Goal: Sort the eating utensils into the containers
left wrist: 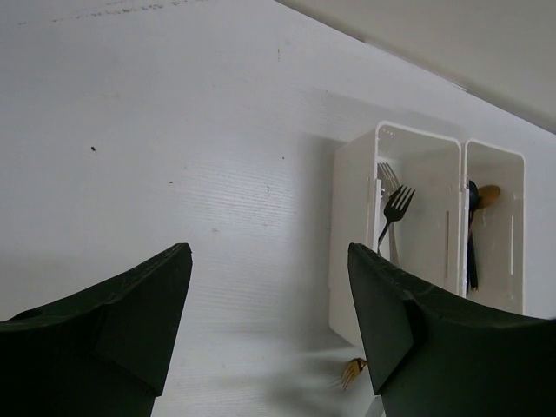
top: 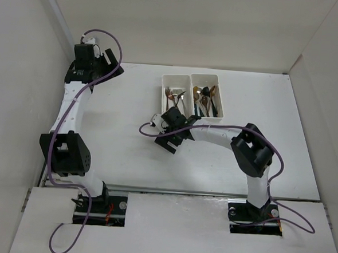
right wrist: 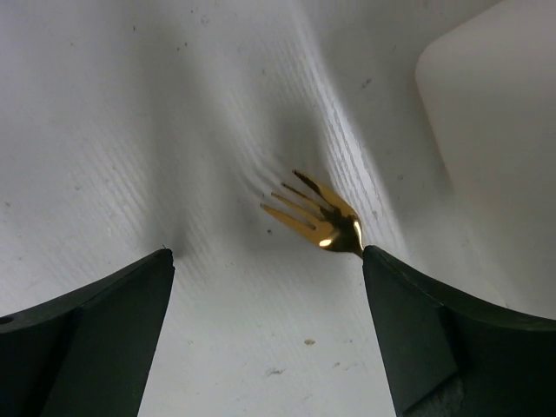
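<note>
Pale walls [top: 24, 49] are seen around a white table [top: 121, 158], with two white bins joined side by side toward its far middle. In the left bin [top: 176, 76] forks [top: 171, 94] are gathered, and in the right bin [top: 205, 76] spoons [top: 206, 96] in copper, gold and black-handled metal are heaped. The right arm is bent across the table so that the right gripper [top: 173, 132] is placed just beside the near corner of the left bin. In its wrist view the right gripper's fingers [right wrist: 104, 330] are spread wide above the table, with nothing pinched. A gold fork [right wrist: 320, 217] is seen lying flat on the table between them, close to the finger on the right of that view. Its tines are pointed away toward the upper left, and its handle is hidden behind that finger. A rounded bin corner is seen at the upper right of that view. The left arm is stretched to the far left corner, well apart from the bins. The left gripper [top: 111, 61] is likewise held spread and empty above bare table. From its wrist view the bins are seen at the right, with a black-handled fork [left wrist: 397, 208] leaned tines-up in the nearer one. The gold fork's tines are also seen in that view, on the table near the bin's corner.
</note>
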`<state>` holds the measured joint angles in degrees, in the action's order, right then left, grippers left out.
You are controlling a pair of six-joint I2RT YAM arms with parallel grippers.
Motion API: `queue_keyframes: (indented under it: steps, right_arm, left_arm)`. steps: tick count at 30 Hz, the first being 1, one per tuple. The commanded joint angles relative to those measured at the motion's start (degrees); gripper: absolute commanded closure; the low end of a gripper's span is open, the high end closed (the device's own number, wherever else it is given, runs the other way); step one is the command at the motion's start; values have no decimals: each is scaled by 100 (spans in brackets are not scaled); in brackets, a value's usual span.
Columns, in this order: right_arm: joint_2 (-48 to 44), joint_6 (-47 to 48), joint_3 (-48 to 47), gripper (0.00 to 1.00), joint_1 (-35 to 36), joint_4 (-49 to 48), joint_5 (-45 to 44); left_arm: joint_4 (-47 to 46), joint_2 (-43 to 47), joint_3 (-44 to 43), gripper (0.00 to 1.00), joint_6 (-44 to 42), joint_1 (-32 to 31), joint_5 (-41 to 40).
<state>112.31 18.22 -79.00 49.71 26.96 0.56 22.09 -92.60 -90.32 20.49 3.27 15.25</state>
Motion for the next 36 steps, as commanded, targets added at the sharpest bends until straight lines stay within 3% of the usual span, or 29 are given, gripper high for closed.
queue_keyframes:
  steps: [1,8,13,20,23,29,30,36]
  right_arm:
    - [291,-11,-352,6,3,-226,181]
    - [608,-82,-520,25,3,-261,436]
    - [608,-405,-519,55,3,-315,541]
    - [397,-986,-318,70,3,-568,595]
    - [475,-1598,-554,85,3,-569,647]
    - [765,-2857,-1213,86,3,-736,271]
    - [827,-3407,-1284,93,3,-788,165]
    - [1344,-4589,-1837,96,3,-929,383]
  left_arm:
    - [-187,330,103,31,51,42,101]
    - [-187,392,208,31,51,42,101]
    - [-187,444,260,31,51,42,101]
    - [-187,497,375,31,51,42,101]
    - [-187,550,427,31,51,42,101]
    - [-187,663,489,31,-1,42,154]
    - [-187,664,550,31,-1,42,154]
    - [-187,839,726,31,-1,42,154]
